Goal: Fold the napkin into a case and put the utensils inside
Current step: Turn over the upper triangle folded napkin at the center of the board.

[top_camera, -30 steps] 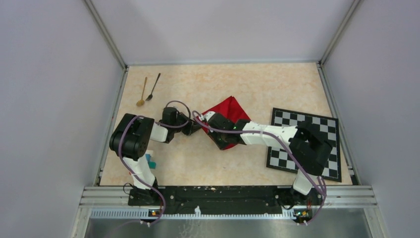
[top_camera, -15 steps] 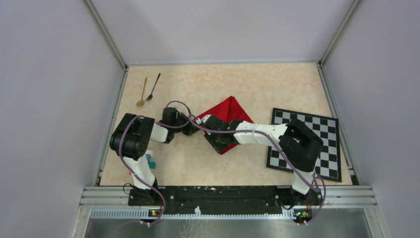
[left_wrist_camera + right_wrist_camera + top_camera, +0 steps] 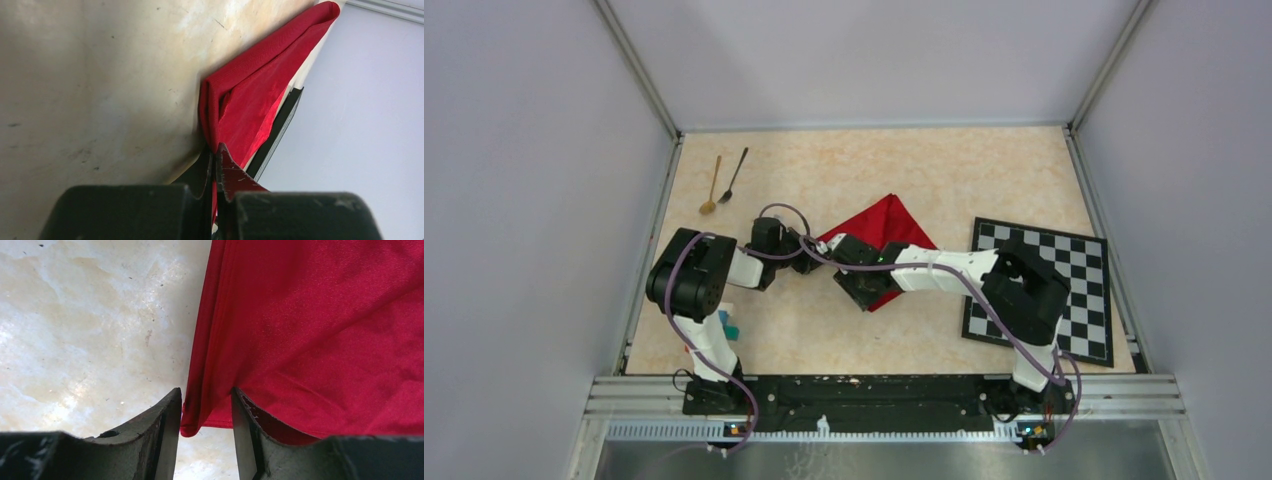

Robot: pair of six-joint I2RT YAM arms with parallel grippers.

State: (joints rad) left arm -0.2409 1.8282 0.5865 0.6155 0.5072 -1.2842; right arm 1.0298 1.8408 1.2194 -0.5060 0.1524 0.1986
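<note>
Overhead view from behind; both wrist views close on the napkin (image 3: pixel 245 105).

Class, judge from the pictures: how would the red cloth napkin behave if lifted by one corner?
The bright red cloth napkin drapes in soft folds from the shut left claw, so probably floppy. Its layers look thin, likely light. Its sheen hints it may slide.

Folded red napkin (image 3: pixel 889 220) ctr, spoons (image 3: pixel 714 183) far-L

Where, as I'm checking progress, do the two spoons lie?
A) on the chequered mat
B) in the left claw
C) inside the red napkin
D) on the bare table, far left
D: the gold spoon and black spoon lie side by side on the table, apart from the napkin.
</note>
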